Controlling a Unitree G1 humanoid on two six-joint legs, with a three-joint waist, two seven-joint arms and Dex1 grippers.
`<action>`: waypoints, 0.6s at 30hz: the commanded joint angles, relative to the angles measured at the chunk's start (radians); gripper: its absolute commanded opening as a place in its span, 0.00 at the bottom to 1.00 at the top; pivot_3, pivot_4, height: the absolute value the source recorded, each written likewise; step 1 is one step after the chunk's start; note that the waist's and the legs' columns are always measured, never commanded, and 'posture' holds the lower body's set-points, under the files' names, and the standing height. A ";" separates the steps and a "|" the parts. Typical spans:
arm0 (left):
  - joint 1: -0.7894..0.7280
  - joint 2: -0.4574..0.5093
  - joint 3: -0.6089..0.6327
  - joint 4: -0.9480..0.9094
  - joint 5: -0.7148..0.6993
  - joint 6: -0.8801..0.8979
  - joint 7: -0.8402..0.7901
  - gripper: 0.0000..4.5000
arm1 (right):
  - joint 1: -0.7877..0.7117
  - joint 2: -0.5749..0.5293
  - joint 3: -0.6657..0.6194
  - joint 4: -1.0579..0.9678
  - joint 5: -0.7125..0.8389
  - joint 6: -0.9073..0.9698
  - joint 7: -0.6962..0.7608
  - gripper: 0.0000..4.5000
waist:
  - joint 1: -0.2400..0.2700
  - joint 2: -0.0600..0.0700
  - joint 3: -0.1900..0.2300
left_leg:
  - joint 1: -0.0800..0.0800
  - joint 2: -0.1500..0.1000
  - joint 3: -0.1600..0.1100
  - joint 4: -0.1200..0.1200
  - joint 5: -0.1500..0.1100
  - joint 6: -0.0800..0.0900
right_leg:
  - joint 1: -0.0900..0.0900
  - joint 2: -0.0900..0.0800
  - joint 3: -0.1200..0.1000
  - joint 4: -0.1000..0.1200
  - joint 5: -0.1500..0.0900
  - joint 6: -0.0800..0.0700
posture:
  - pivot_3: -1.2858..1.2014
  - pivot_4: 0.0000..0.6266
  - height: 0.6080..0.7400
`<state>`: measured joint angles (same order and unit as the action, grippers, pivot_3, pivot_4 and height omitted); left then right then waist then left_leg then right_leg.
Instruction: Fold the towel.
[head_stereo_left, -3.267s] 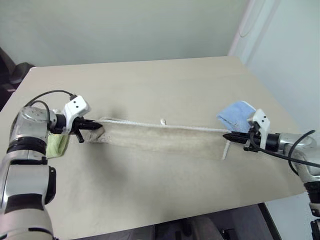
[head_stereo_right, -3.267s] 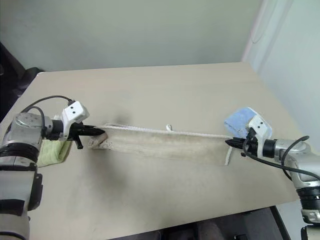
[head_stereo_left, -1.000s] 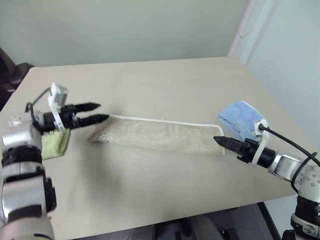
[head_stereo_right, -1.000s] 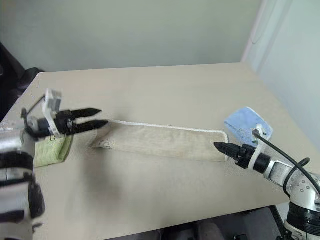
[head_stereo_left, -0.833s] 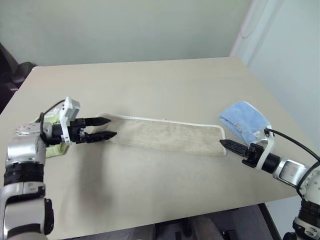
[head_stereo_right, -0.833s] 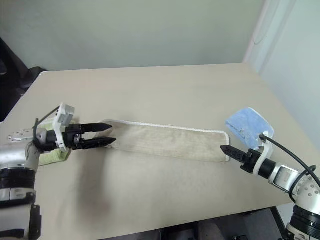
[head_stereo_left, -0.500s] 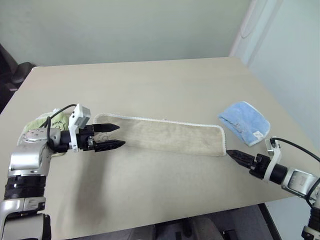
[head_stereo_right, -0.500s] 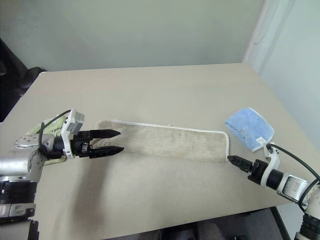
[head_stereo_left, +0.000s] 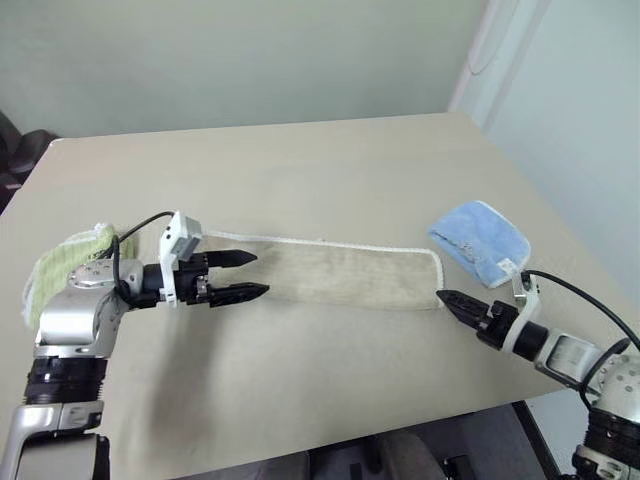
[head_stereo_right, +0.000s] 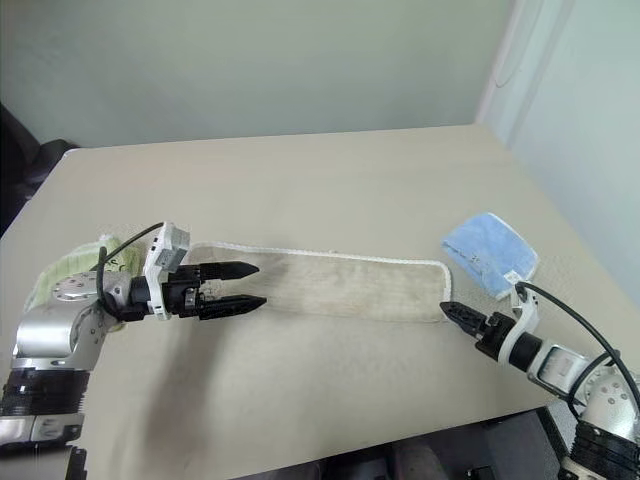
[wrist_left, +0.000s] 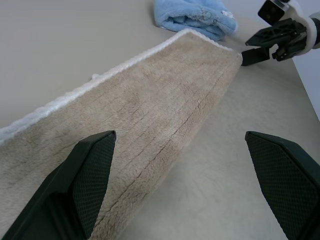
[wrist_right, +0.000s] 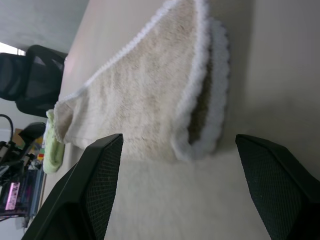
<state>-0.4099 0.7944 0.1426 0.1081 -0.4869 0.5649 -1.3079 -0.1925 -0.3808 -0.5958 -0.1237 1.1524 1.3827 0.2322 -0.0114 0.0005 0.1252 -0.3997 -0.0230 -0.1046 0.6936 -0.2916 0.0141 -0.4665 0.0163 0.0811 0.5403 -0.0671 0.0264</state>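
Note:
The towel (head_stereo_left: 340, 272) is a long beige strip with white corded edging, doubled over lengthwise and lying flat across the table. My left gripper (head_stereo_left: 260, 273) hovers open just above the towel's left end, fingers pointing along the strip, nothing between them. My right gripper (head_stereo_left: 441, 297) sits low by the table just off the towel's right end (wrist_right: 200, 100). In the right wrist view its fingers (wrist_right: 100, 185) are spread wide and open, with the towel's layered end ahead of them. The left wrist view looks down the towel (wrist_left: 150, 115) to the right gripper (wrist_left: 246, 52).
A green folded cloth (head_stereo_left: 60, 270) lies behind my left forearm at the table's left side. A light-blue folded cloth (head_stereo_left: 475, 240) lies just beyond the towel's right end. The table's front edge (head_stereo_left: 300, 440) is near. A black chair (wrist_right: 30, 75) stands off the table's left.
Both grippers held the towel's ends earlier and have let go. The left gripper has since moved right and up over the towel's left end; the right one has sunk lower.

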 joint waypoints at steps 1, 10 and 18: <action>-0.019 -0.002 0.005 -0.033 -0.024 0.001 0.012 1.00 | -0.043 0.016 0.033 0.009 0.008 -0.019 -0.025 0.85 | 0.000 0.000 0.000 | 0.000 0.000 0.000 0.000 0.000 0.000 | 0.000 0.000 0.000 0.000 0.000 0.000 | 0.52 0.24 1.00; 0.004 -0.014 0.003 -0.071 -0.043 0.000 0.044 1.00 | -0.103 0.022 0.093 0.045 -0.015 -0.008 -0.084 0.85 | 0.006 0.000 0.000 | 0.000 0.000 0.000 0.000 0.000 0.001 | 0.000 0.000 0.000 0.000 0.000 0.000 | 0.52 0.24 1.00; 0.031 -0.014 0.011 -0.094 -0.056 -0.003 0.064 1.00 | -0.086 0.010 0.056 0.028 0.024 -0.020 -0.110 0.41 | 0.009 0.001 0.000 | 0.000 0.000 0.000 0.000 -0.001 0.000 | 0.000 -0.001 0.000 0.000 0.000 0.000 | 0.52 0.24 1.00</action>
<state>-0.3754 0.7747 0.1379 0.0509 -0.5226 0.5661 -1.2498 -0.2789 -0.3567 -0.5087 -0.0668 1.1442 1.3691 0.1275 -0.0022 0.0014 0.1251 -0.4002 -0.0232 -0.1046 0.6937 -0.2931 0.0128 -0.4663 0.0157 0.0811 0.5405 -0.0668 0.0259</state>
